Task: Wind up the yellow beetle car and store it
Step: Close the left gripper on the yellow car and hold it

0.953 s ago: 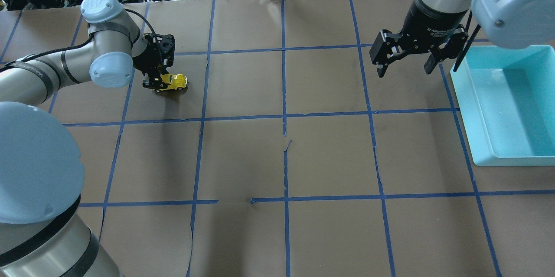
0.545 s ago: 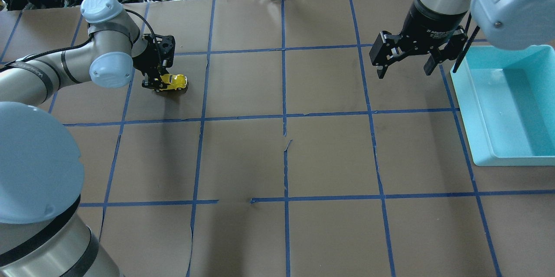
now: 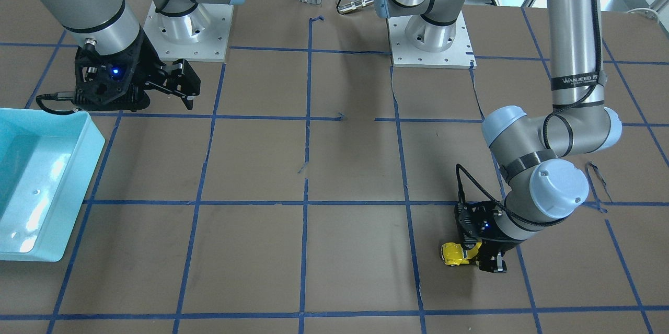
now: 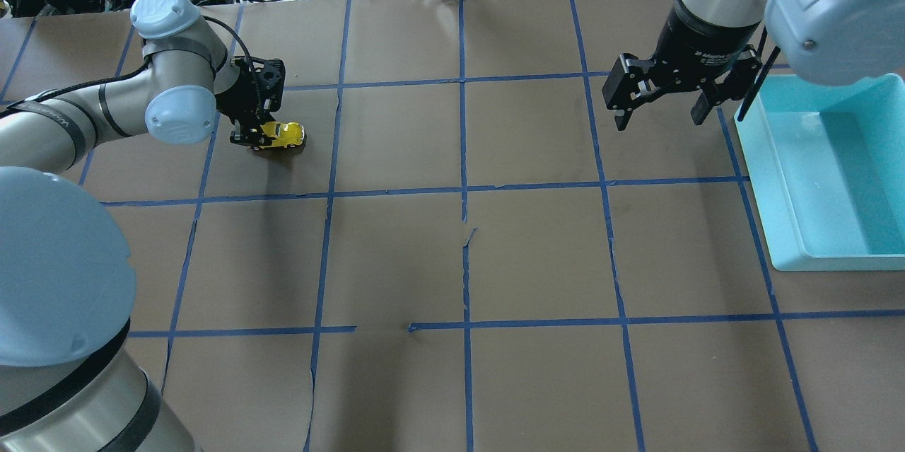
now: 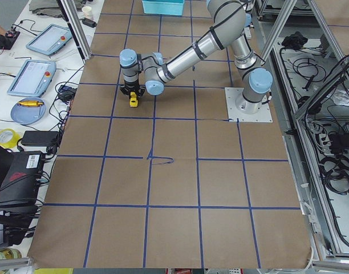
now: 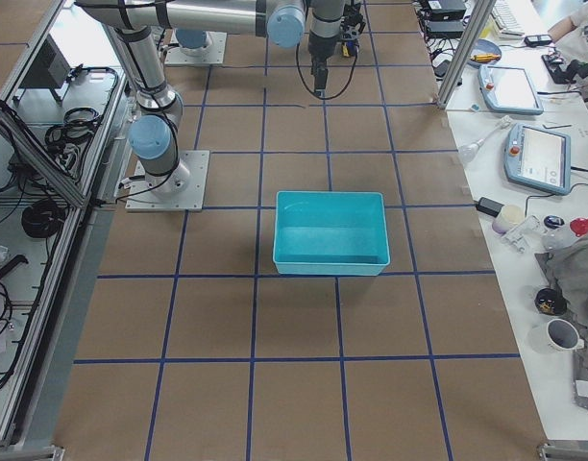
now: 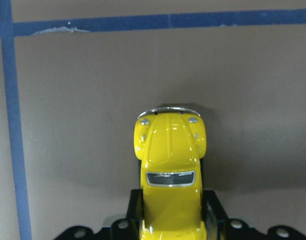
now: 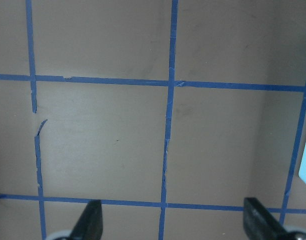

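The yellow beetle car [image 4: 283, 134] sits on the brown table at the far left, wheels down. My left gripper [image 4: 256, 136] is shut on its rear end and holds it low on the surface. In the left wrist view the car [image 7: 170, 175] points away from the camera, its hood free and its rear between the fingers. It also shows in the front-facing view [image 3: 456, 254] and the exterior left view [image 5: 132, 101]. My right gripper [image 4: 659, 112] is open and empty, hovering above the table beside the bin.
A light-blue bin [image 4: 834, 169] stands at the right edge of the table, also seen in the front-facing view [image 3: 36, 177]. Blue tape lines divide the brown table cover into squares. Cables and boxes lie beyond the far edge.
My left gripper and the car have stayed where they were. The right gripper has stayed at about the same height.
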